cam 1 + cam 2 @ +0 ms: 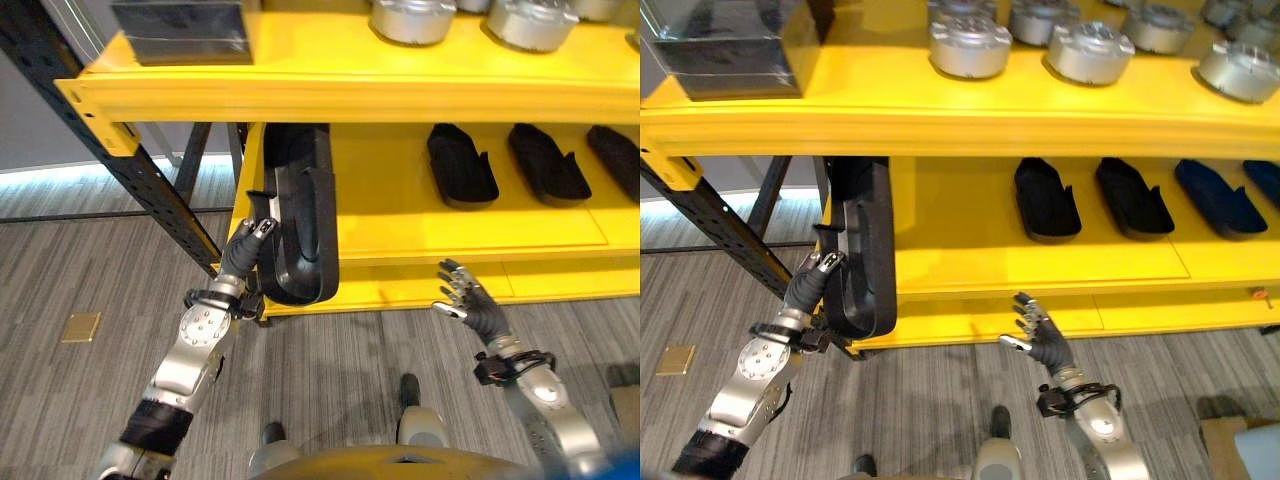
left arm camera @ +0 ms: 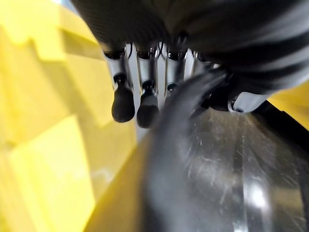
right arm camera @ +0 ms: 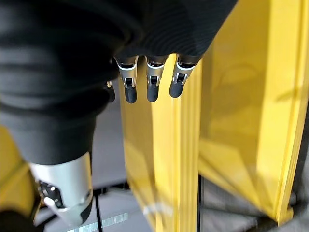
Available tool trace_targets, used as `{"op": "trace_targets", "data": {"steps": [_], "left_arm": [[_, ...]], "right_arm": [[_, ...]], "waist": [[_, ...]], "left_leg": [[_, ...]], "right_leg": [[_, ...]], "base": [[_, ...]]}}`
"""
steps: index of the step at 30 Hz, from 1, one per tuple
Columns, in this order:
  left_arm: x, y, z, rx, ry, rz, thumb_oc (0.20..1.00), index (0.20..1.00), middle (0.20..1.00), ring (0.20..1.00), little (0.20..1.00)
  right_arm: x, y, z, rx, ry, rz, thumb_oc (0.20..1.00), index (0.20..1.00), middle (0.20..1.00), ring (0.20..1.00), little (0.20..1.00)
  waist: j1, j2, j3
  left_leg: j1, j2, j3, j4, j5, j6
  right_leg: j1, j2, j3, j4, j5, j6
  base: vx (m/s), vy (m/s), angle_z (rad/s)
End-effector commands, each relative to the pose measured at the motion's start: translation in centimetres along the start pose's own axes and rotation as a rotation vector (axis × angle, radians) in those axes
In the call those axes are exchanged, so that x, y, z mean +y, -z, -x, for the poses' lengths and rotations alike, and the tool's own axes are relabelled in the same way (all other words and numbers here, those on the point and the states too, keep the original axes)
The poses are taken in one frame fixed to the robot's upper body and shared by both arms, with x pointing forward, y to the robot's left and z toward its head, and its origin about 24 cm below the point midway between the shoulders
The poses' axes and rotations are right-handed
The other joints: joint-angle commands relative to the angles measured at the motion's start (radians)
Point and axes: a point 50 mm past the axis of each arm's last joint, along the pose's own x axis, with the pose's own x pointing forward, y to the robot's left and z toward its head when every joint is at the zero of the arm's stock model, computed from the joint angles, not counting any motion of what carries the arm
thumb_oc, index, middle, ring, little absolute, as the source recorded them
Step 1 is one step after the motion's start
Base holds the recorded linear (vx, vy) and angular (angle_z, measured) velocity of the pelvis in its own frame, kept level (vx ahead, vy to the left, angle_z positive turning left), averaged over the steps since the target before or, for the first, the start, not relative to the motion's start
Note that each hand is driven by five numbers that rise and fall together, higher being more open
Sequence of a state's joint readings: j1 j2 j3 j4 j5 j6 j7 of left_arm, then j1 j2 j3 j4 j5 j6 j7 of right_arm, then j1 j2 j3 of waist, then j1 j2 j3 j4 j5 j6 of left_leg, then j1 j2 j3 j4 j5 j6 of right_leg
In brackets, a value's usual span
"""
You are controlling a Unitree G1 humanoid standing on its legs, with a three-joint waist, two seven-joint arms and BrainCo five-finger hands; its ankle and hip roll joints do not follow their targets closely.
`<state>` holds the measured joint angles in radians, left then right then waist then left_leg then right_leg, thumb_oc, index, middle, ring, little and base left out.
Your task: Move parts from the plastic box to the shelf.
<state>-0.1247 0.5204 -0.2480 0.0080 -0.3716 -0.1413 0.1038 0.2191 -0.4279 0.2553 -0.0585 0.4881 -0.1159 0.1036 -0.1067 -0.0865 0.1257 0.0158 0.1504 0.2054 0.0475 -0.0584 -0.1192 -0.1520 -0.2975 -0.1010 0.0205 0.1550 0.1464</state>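
The left robot hand (image 1: 248,247) has its fingers (image 2: 123,102) curled over the rim of a long black part (image 1: 300,215), holding it at the left end of the yellow shelf (image 1: 400,225). The part lies front to back, its far end reaching under the upper shelf board, its rounded near end overhanging the front lip of the lower board just beside the hand. Its glossy dark inside shows close past the fingertips in the left wrist view.

The right robot hand (image 1: 1040,335) hovers empty with fingers spread and relaxed, just in front of the shelf's front edge, touching nothing. Beyond it, further back on the lower board, lie four more dark parts (image 1: 1047,200) side by side. Above it, on the upper board, stand round silver parts (image 1: 970,45), and above the left robot hand sits a dark box (image 1: 725,45)
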Motion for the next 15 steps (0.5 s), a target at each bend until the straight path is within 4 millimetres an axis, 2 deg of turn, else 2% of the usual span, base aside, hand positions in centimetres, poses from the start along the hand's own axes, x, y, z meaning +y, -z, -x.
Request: {"op": "trace_targets", "data": {"steps": [1, 4, 6, 8, 10, 15], "left_arm": [[-1.9, -6.2, -4.3, -0.313, -0.001, 0.017, 0.2, 0.2, 0.2, 0.2, 0.2], [-3.9, -7.9, -6.6, -0.358, 0.018, 0.037, 0.2, 0.2, 0.2, 0.2, 0.2], [-4.4, -8.5, -7.2, -0.375, 0.02, 0.051, 0.2, 0.2, 0.2, 0.2, 0.2], [-6.3, -10.3, -8.8, -0.42, 0.029, 0.077, 0.2, 0.2, 0.2, 0.2, 0.2], [-7.4, -11.3, -9.7, -0.436, 0.024, 0.114, 0.2, 0.2, 0.2, 0.2, 0.2], [-8.0, -12.7, -11.3, -0.442, -0.037, 0.151, 0.2, 0.2, 0.2, 0.2, 0.2]], "right_arm": [[-0.4, -4.3, -1.1, -0.178, -0.04, 0.045, 1.0, 1.0, 1.0, 1.0, 1.0], [0.1, -4.6, -1.4, -0.18, -0.07, 0.044, 1.0, 1.0, 1.0, 1.0, 1.0], [0.3, -4.8, -1.5, -0.187, -0.076, 0.041, 1.0, 1.0, 1.0, 1.0, 1.0], [0.8, -4.8, -1.7, -0.183, -0.103, 0.036, 1.0, 1.0, 1.0, 1.0, 1.0], [1.2, -5.0, -1.9, -0.19, -0.121, 0.038, 1.0, 1.0, 1.0, 1.0, 1.0], [1.5, -5.3, -2.2, -0.196, -0.14, 0.046, 1.0, 1.0, 1.0, 1.0, 1.0]], "waist": [[-0.037, 0.038, 0.021], [-0.053, 0.034, 0.045], [-0.058, 0.033, 0.054], [-0.077, 0.031, 0.083], [-0.089, 0.035, 0.102], [-0.109, 0.037, 0.136]], "left_leg": [[-0.103, 0.088, -0.009, 0.105, 0.034, -0.013], [-0.152, 0.09, -0.016, 0.148, 0.024, -0.013], [-0.169, 0.091, -0.02, 0.162, 0.021, -0.013], [-0.21, 0.095, -0.026, 0.188, 0.022, -0.017], [-0.24, 0.102, -0.027, 0.204, 0.024, -0.02], [-0.29, 0.116, -0.023, 0.224, 0.03, -0.024]], "right_leg": [[0.086, -0.022, -0.007, 0.085, -0.121, 0.052], [0.054, -0.026, -0.006, 0.103, -0.126, 0.051], [0.042, -0.026, -0.005, 0.112, -0.129, 0.05], [-0.003, -0.024, 0.006, 0.136, -0.129, 0.047], [-0.048, -0.021, 0.019, 0.162, -0.13, 0.047], [-0.136, -0.01, 0.05, 0.209, -0.131, 0.046]], "base": [[-0.04, 0.052, -0.04], [-0.08, 0.03, -0.01], [-0.07, 0.011, -0.04], [-0.14, 0.002, -0.05], [-0.16, 0.002, -0.09], [-0.12, -0.01, -0.12]]}}
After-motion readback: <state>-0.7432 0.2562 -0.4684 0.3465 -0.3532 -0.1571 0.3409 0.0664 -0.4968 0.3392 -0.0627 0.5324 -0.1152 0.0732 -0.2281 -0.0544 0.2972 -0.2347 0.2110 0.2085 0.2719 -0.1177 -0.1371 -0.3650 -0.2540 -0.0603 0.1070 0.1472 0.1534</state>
